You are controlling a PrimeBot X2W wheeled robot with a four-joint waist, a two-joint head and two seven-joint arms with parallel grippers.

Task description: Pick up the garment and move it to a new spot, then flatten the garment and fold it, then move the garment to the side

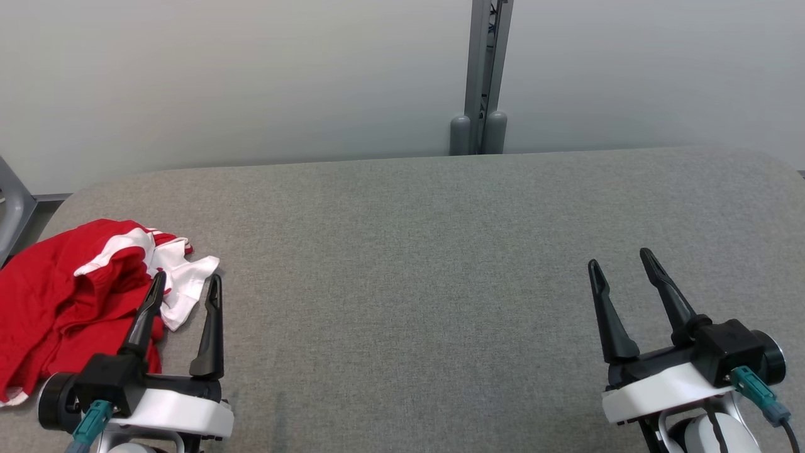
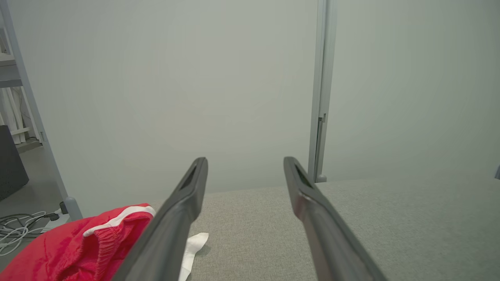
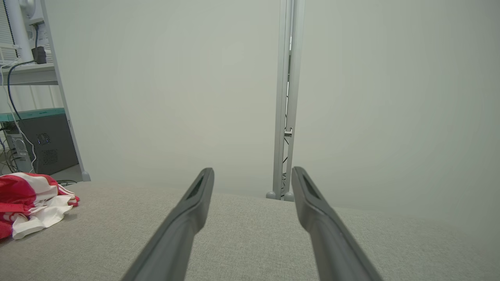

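Observation:
A crumpled red garment [image 1: 63, 302] with white trim lies at the left end of the grey padded table [image 1: 409, 251]. My left gripper [image 1: 187, 281] stands open at the lower left, just right of the heap, its left finger over the white edge. In the left wrist view the garment [image 2: 78, 249] sits low on the left beside the open gripper [image 2: 245, 163]. My right gripper [image 1: 621, 258] is open at the lower right with nothing between its fingers. The right wrist view shows the garment [image 3: 27, 203] far off to the left of that gripper [image 3: 252, 171].
A pale wall runs behind the table, with a grey metal post [image 1: 483, 75] at its far edge. A slanted frame leg [image 1: 14, 201] stands past the table's left end. Shelving, cables and a dark box [image 3: 43, 144] lie beyond it.

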